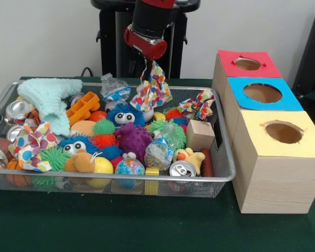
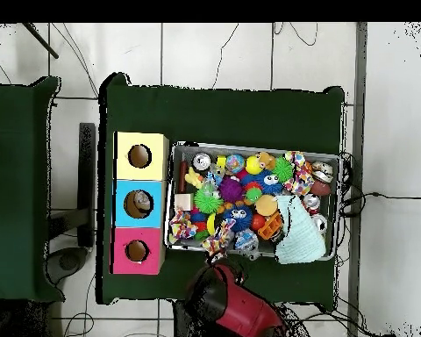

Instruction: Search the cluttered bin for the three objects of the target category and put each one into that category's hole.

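Dark green cloth covers the table, and on it we see the bin [image 1: 227, 176] filling the left and centre of the front view, with the red-topped box and its hole [image 1: 247, 63] at the upper right, behind the blue-topped box [image 1: 262, 93] and the yellow-topped box [image 1: 283, 132]. Our gripper [image 1: 148, 64] hangs at the top centre, clenched on a polka-dot cloth [image 1: 153, 89] dangling over the bin's far rim. One plastic bundle [image 1: 113, 86] lies just left of that cloth and another [image 1: 158, 150] sits lower centre, hemmed by a purple spiky ball [image 1: 132, 139], a green one [image 1: 170, 131] and a drink can [image 1: 182, 169].
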Robot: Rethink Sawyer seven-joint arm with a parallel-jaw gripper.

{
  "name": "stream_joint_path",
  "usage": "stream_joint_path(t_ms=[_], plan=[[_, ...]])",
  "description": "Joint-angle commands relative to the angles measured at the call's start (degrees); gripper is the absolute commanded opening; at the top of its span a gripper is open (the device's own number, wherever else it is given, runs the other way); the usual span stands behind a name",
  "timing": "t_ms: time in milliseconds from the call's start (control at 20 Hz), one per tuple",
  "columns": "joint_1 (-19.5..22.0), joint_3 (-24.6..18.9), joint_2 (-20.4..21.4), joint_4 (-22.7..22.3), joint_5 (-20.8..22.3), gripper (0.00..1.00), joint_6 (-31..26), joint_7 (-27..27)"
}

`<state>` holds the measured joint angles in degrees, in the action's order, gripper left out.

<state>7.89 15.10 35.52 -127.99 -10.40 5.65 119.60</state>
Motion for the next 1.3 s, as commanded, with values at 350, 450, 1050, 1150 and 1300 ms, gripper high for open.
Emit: stream_joint_path(t_ms=[350,450,1050,1150,1300], plan=[[-1.50,3.89,5.61,3.40,-1.87,1.00,-10.07,8.35],[0.37,1.73,4.35,2.46,-0.52,1.00,-3.96,9.56],[6.44,-3.55,-6.94,2.11,4.50,1.00,19.26,13.44],[6.50,-3.68,-8.14,1.98,4.32,1.00,21.76,14.02],[7.56,-4.82,-8.04,1.15,4.24,1.00,23.38,15.10]])
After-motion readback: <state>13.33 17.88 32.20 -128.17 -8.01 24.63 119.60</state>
